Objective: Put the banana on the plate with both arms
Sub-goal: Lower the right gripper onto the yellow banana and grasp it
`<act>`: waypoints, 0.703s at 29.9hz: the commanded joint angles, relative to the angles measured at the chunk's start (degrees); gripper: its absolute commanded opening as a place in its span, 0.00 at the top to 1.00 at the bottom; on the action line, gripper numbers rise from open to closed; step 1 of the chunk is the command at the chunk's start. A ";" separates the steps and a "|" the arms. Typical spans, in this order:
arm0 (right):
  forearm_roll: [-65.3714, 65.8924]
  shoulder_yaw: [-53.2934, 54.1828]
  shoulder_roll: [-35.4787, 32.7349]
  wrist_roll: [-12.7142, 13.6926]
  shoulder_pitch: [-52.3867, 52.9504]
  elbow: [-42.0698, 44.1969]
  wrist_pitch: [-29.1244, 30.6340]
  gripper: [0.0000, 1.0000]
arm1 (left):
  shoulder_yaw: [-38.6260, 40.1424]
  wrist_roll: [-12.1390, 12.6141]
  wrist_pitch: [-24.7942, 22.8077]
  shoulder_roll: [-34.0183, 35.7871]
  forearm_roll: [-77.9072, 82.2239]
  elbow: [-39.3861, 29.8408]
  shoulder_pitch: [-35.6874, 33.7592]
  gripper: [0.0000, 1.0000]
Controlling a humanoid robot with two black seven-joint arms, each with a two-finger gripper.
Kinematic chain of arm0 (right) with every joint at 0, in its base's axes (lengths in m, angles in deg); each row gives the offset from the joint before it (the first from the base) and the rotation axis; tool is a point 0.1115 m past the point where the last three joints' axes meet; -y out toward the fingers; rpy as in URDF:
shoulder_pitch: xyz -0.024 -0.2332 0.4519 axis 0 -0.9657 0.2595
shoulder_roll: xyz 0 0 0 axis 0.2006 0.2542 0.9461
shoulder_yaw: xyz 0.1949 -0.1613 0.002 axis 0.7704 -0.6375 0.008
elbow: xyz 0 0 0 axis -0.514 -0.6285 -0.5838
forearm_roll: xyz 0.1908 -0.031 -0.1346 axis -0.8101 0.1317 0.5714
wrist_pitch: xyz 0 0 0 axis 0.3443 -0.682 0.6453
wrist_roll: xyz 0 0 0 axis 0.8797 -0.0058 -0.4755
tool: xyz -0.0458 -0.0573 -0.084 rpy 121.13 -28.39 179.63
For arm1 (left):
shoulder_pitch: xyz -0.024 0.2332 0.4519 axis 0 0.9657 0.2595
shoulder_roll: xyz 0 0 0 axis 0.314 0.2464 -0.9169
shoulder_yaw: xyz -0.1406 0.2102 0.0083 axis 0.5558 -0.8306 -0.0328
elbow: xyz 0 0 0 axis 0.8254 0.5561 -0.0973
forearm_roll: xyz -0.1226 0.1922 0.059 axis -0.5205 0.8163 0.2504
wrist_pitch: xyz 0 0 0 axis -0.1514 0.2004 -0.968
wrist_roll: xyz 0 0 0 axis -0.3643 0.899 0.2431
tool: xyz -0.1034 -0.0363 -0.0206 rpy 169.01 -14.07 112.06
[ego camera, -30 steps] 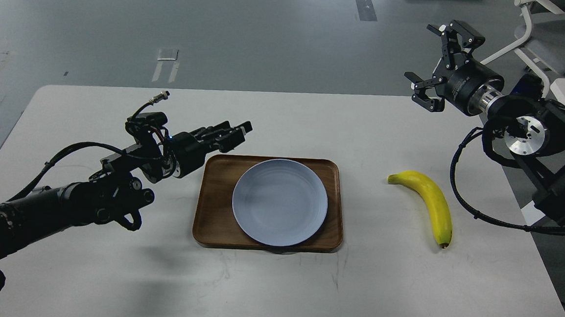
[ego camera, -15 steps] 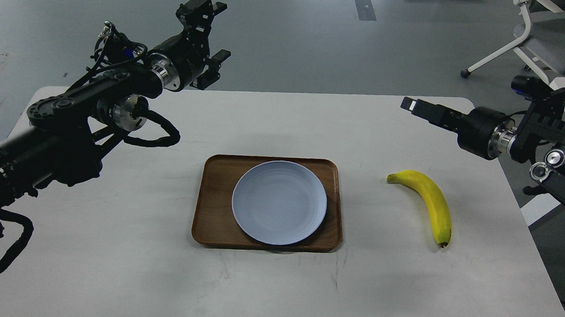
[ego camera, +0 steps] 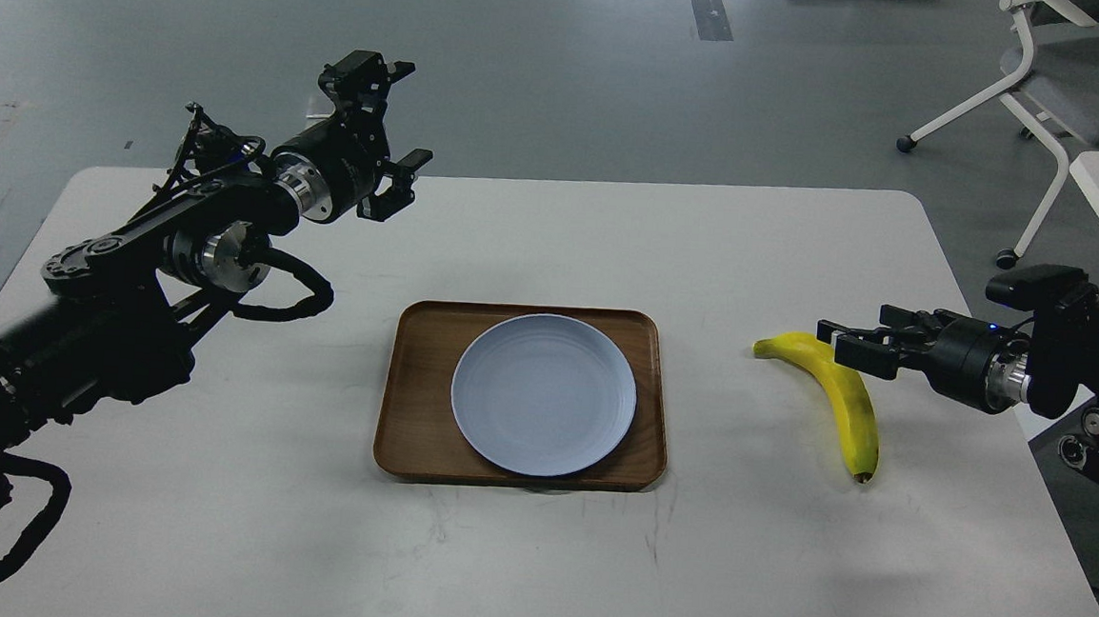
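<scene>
Banana (ego camera: 838, 395) on the white table (ego camera: 211, 536), lying flat to the right of the brown wooden tray (ego camera: 416, 391) and well apart from it, stem end pointing toward the tray and dark tip toward the near edge. Head view, the only view: the round blue-grey plate (ego camera: 544, 394) rests inside the tray, nearly filling its depth and carrying nothing, so the placement is judged not yet done. The right gripper (ego camera: 848, 344) reaches in low from the right side of the table, its fingers level and pointing left, with their tips just at the upper curve of the banana near the stem end; a narrow gap shows between the two fingers, so they stand a little apart and are not closed on the fruit, and actual contact cannot be confirmed. This low, sideways pose suits a grasp across the narrow body of the fruit. The left gripper (ego camera: 391, 127) is raised above the far left part of the table, fingers spread wide and holding nothing, well apart from the plate and tray; judged as a waiting pose that keeps the path to the plate free. The next step is likely a closing of the right fingers around the banana, where the curved, smooth skin may roll or slip if the grip sits off centre. A swivel chair (ego camera: 1070, 64) stands on the grey floor beyond the table.
</scene>
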 commanded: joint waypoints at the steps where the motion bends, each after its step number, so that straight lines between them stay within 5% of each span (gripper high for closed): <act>1: -5.44 -0.38 0.18 0.40 -0.79 0.26 0.60 0.00 | -0.13 -0.94 0.05 -0.13 0.10 -0.02 0.06 0.02; 15: -4.75 -6.18 4.58 0.48 -2.81 0.08 0.87 0.04 | -0.22 -1.11 0.58 -0.21 0.28 -0.11 0.14 0.02; 18: -2.82 -6.71 4.84 0.57 -2.02 0.34 0.87 0.27 | -0.30 -1.11 1.10 -0.57 0.28 -0.11 0.14 0.02; 20: 0.93 -7.93 5.71 0.92 -1.24 1.30 0.87 0.70 | -0.30 -1.20 1.11 -0.57 0.28 -0.02 0.23 0.02; 21: 2.35 -8.37 5.89 1.10 -0.79 1.83 0.87 0.79 | -0.30 -1.20 1.11 -0.65 0.37 -0.11 0.32 0.02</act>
